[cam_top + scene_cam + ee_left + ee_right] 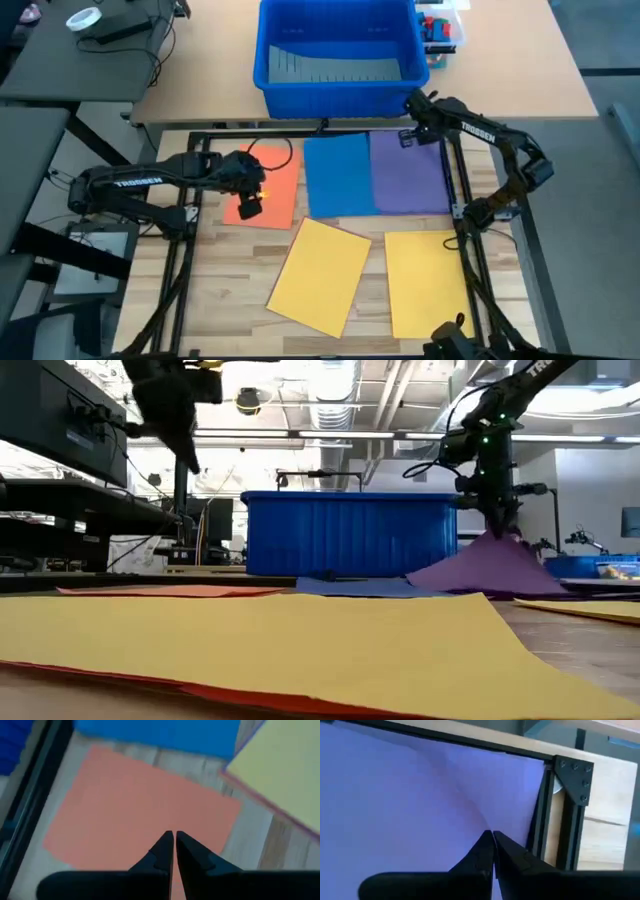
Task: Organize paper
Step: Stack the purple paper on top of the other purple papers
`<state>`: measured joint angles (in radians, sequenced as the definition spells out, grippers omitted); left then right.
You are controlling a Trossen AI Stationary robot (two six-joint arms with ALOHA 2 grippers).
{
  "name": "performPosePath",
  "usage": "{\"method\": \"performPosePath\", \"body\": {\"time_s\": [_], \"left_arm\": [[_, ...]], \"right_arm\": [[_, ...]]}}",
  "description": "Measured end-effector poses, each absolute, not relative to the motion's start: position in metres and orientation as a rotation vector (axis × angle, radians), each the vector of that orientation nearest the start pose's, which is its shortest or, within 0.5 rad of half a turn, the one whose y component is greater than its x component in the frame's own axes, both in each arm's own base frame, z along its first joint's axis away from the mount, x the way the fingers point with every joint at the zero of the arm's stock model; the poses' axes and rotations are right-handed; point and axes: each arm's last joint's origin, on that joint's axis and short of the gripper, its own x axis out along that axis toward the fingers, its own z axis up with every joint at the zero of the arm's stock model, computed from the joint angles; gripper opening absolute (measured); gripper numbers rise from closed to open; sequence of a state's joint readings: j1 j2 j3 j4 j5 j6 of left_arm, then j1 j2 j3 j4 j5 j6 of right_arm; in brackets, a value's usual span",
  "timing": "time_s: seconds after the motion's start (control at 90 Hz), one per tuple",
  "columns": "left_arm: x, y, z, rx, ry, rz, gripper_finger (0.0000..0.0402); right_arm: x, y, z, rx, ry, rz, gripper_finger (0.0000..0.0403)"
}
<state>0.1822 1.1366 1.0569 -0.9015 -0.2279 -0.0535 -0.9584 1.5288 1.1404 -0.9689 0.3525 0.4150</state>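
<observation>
1. Orange sheet [272, 190], blue sheet [338, 175], purple sheet [408, 175] are all showing plain, no pattern.
2. Two yellow sheets [322, 275] are showing plain.
3. Bin [340, 85] is showing blue; table [240, 260] is showing light wood grain.

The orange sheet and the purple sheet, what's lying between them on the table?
The blue sheet lies flat between the orange sheet and the purple sheet, its edge meeting the purple one. The high view shows this best.
</observation>
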Motion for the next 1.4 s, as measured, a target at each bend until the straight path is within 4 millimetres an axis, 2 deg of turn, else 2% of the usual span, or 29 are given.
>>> {"method": "performPosePath", "body": {"time_s": [0.2, 0.356, 0.978, 1.122, 1.244, 1.4], "left_arm": [[0.207, 0.045, 0.304, -0.013, 0.979, 0.397, 0.0006], [0.206, 0.045, 0.303, 0.019, 0.989, 0.38, 0.0006], [0.204, 0.045, 0.302, 0.043, 1.028, 0.364, 0.0006], [0.204, 0.045, 0.302, 0.035, 1.026, 0.369, 0.0006], [0.204, 0.045, 0.302, 0.034, 1.025, 0.369, 0.0006], [0.204, 0.045, 0.302, 0.024, 1.023, 0.375, 0.0006]], "right_arm": [[0.148, -0.235, 0.238, 0.725, 1.152, -1.427, 0.0], [0.154, -0.233, 0.237, 0.519, 1.301, -1.239, 0.0], [0.153, -0.232, 0.238, -0.042, 1.68, -0.701, 0.0], [0.153, -0.233, 0.238, -0.08, 1.693, -0.667, 0.0], [0.16, -0.233, 0.239, -0.195, 1.709, -0.654, 0.0], [0.156, -0.236, 0.239, -0.141, 1.693, -0.708, 0.0]]}}
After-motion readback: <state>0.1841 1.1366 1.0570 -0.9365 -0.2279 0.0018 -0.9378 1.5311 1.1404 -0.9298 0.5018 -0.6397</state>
